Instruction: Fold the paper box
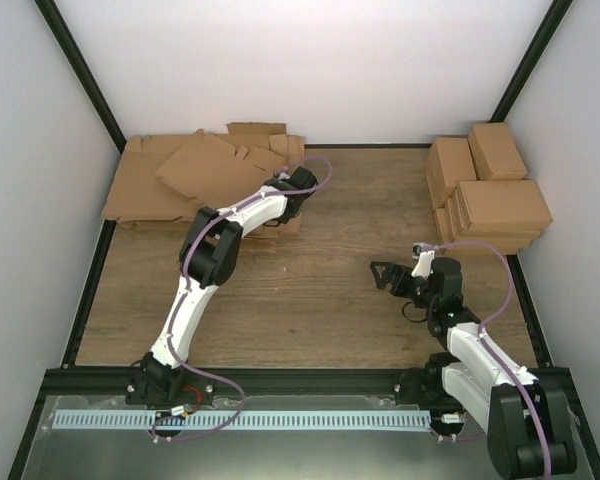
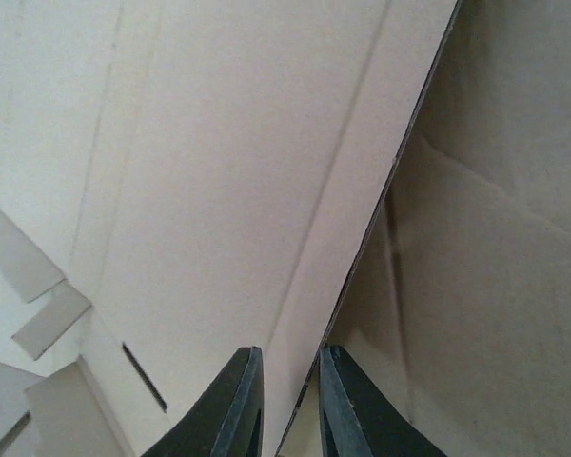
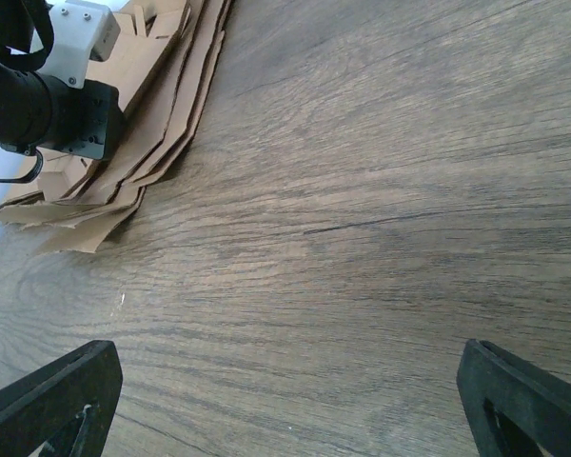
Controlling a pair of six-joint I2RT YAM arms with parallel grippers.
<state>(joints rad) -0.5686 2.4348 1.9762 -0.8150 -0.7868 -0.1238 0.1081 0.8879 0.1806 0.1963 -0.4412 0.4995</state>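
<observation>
The task is barely begun. The paper box [image 1: 215,165] is a flat die-cut sheet at 10 o'clock on the table [image 1: 310,290], lying tilted on top of the pile of flat sheets [image 1: 140,195]. No crease looks bent and 0 walls are raised.

The left gripper [image 2: 290,352] has its 2 fingers narrowed onto the sheet's edge, which runs down between them in the left wrist view. I judge this to be a pinch on the paper box.

The right gripper [image 3: 290,381] hangs spread wide over bare wood near 4 o'clock, holding nothing. The finished boxes [image 1: 490,190] are stacked at 2 o'clock.

Left to do: draw the sheet clear of the pile, then make every fold and tuck.
</observation>
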